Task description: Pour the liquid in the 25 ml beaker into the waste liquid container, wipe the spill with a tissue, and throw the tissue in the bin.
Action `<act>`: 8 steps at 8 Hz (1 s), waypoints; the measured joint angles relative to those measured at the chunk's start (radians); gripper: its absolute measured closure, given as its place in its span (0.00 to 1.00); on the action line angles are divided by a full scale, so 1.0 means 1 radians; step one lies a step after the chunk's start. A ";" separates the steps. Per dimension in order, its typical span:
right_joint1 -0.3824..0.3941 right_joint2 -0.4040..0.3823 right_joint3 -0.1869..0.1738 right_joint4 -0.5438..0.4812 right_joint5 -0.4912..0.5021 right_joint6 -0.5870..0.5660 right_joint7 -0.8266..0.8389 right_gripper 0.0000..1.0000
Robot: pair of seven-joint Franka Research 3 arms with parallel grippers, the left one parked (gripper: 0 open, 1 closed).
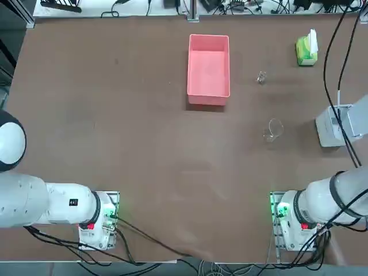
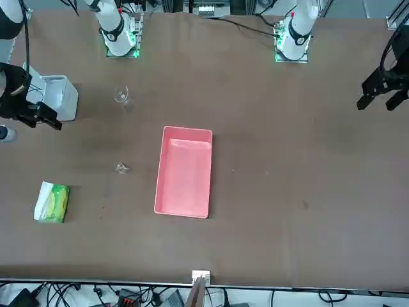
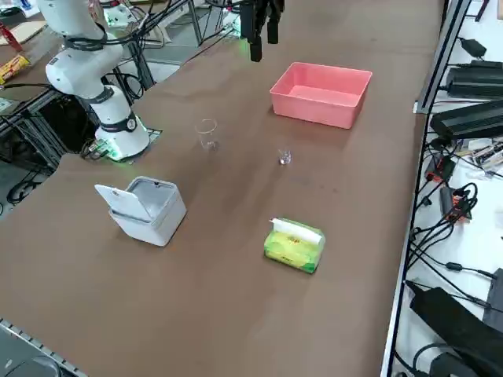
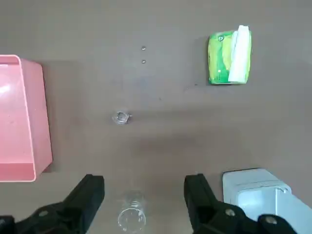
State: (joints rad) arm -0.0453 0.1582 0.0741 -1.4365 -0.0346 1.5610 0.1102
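The tiny clear 25 ml beaker [image 1: 261, 77] [image 4: 121, 117] stands upright on the brown table, to the right of the pink waste liquid container [image 1: 208, 99] [image 4: 43, 122]. Whether the beaker holds liquid I cannot tell. My right gripper [image 4: 145, 187] [image 2: 48, 118] hangs open and empty high over the table's right side, above the gap between the wider beaker and the bin [image 1: 332, 125] [image 4: 258, 192]. The bin's lid is up. The only tissue in view is a white sheet [image 4: 240, 53] sticking out of its pack. No spill shows.
A taller spouted glass beaker [image 1: 273, 129] [image 4: 130, 217] stands between the small beaker and my base. The yellow-green tissue pack [image 1: 306, 50] [image 3: 295, 245] lies at the far right corner. Cables hang over the bin. The table's edge runs just beyond the pack.
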 joint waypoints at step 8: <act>-0.040 0.032 -0.001 -0.148 -0.001 -0.024 -0.136 0.00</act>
State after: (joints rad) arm -0.0851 0.1903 0.0735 -1.5850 -0.0358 1.5367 -0.0257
